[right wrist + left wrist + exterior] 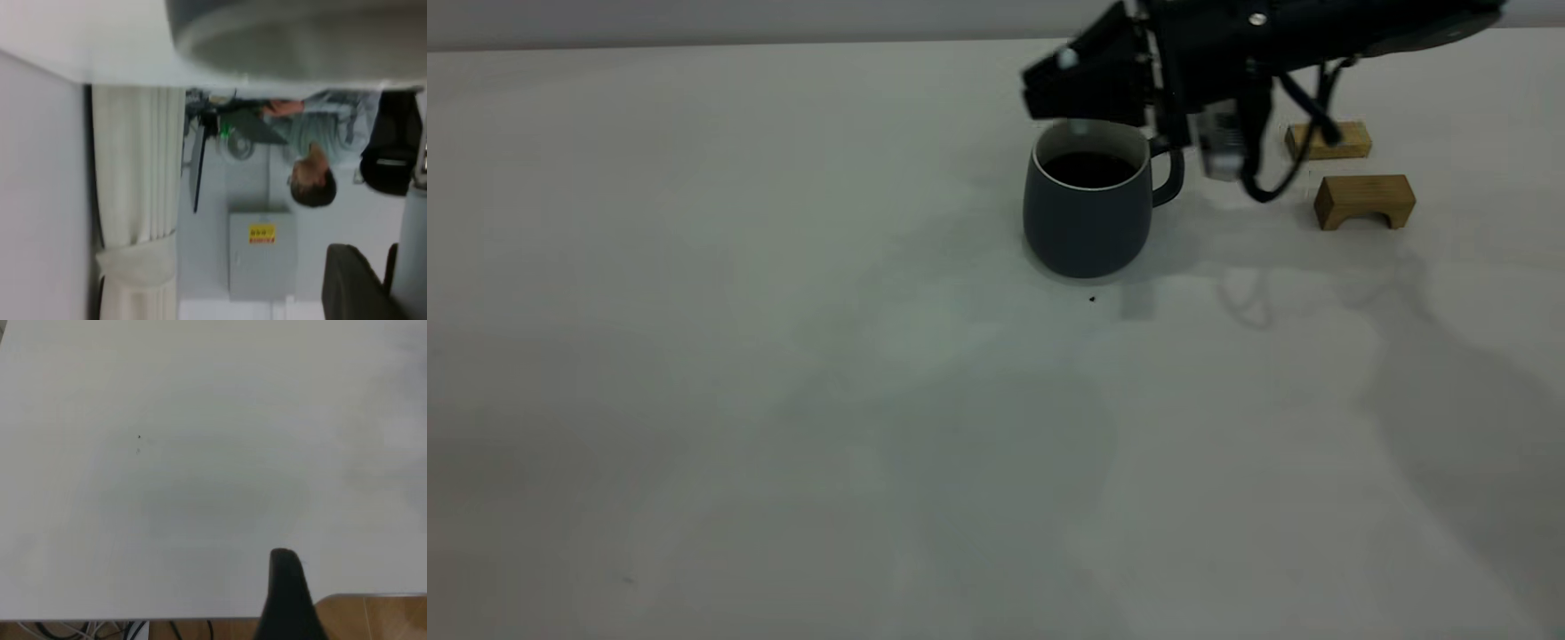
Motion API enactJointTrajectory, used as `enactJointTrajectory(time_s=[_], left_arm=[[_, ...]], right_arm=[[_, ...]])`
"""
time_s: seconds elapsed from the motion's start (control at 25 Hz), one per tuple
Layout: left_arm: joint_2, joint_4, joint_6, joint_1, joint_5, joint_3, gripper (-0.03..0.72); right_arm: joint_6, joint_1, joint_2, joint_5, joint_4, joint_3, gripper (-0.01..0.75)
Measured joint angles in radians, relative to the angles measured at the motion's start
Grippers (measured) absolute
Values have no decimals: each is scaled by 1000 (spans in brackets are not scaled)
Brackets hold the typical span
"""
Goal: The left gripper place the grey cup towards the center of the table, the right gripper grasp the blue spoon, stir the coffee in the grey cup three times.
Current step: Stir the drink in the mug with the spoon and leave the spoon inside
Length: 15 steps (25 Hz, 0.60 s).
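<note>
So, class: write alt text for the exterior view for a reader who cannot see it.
A grey cup of dark coffee stands on an off-white table, its handle toward two small wooden blocks. The black right gripper hangs just above the cup's rim.

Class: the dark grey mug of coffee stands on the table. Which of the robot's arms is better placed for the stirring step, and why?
Right. The right gripper hovers directly over the rounded dark grey mug of black-brown coffee. The left gripper sees only bare off-white table, no mug near it.
</note>
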Motion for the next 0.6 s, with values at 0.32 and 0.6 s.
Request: enactJointTrajectory(time_s=[0.32,0.6], left_arm=[[0,0,0,0,0,0,585],[0,0,0,0,0,0,585]], right_arm=[[-25,3,0,2,150,0,122],[-48,-45,0,2,19,0,122]])
